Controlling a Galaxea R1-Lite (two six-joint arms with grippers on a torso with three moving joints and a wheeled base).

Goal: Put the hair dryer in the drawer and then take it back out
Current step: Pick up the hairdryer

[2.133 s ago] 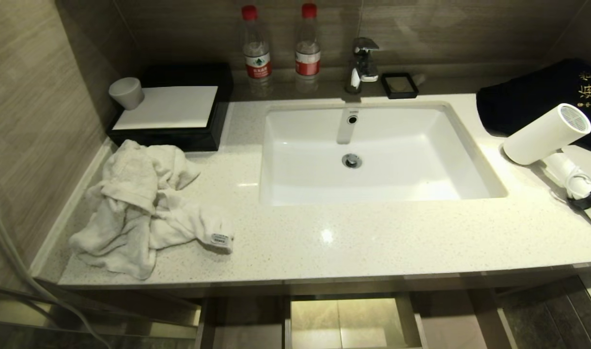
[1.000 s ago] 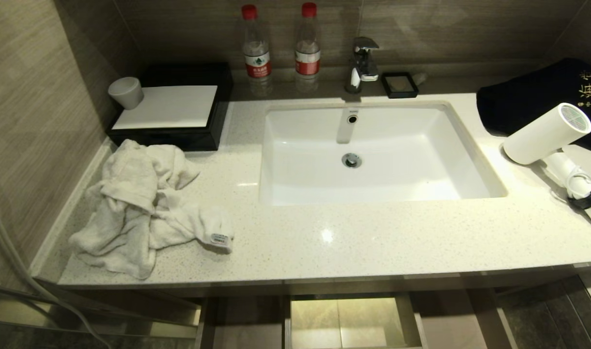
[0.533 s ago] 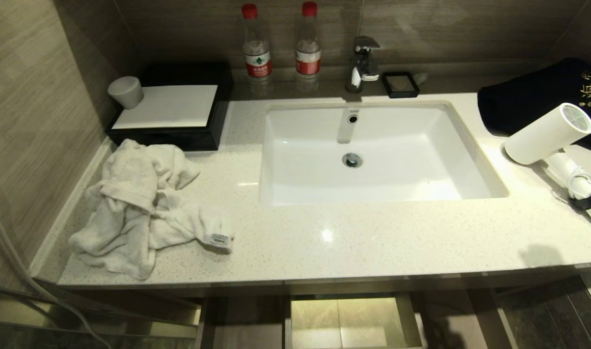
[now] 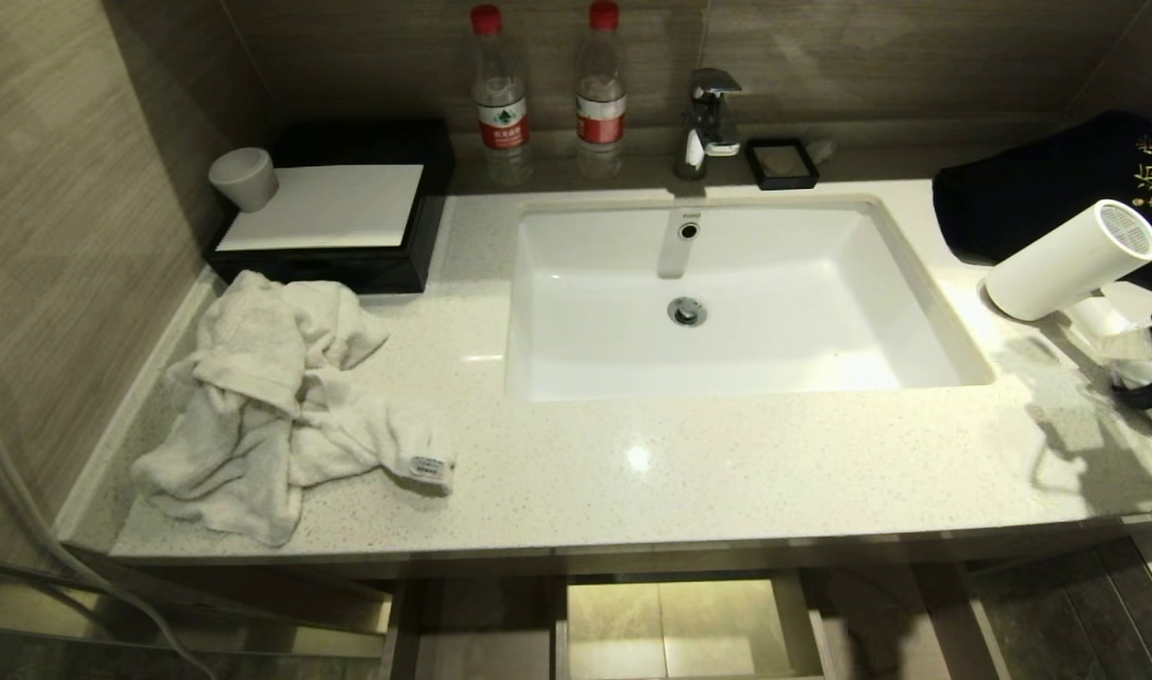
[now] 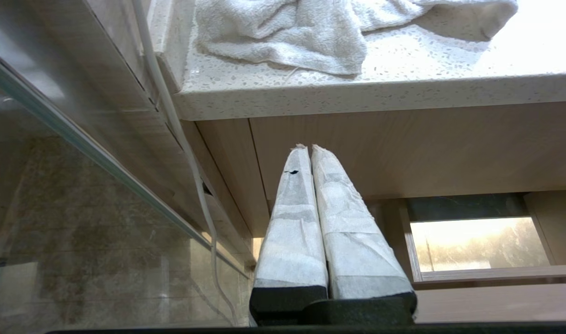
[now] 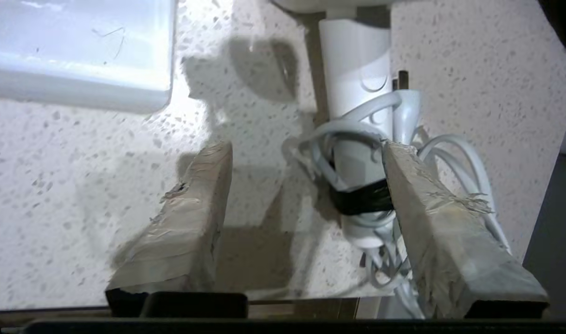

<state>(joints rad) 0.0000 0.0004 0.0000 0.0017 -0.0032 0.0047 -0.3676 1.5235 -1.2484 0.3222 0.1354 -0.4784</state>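
While the hair dryer (image 4: 1072,262) lies at the countertop's (image 4: 727,463) right end, its handle and strapped cord are cut off by the head view's edge. Its barrel runs diagonally, grille toward the back right. The right gripper (image 6: 306,153) hovers spread over the handle; the left gripper (image 5: 309,150), below the counter, is pressed together.

Speckled countertop (image 4: 727,472) with towel (image 4: 274,397), hair dryer (image 4: 1067,260)

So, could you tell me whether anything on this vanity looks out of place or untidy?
Yes: a white towel lies crumpled in a heap on the countertop, left of the sink, not folded. The hair dryer lies on its side at the counter's right end, its barrel resting against a dark bag.
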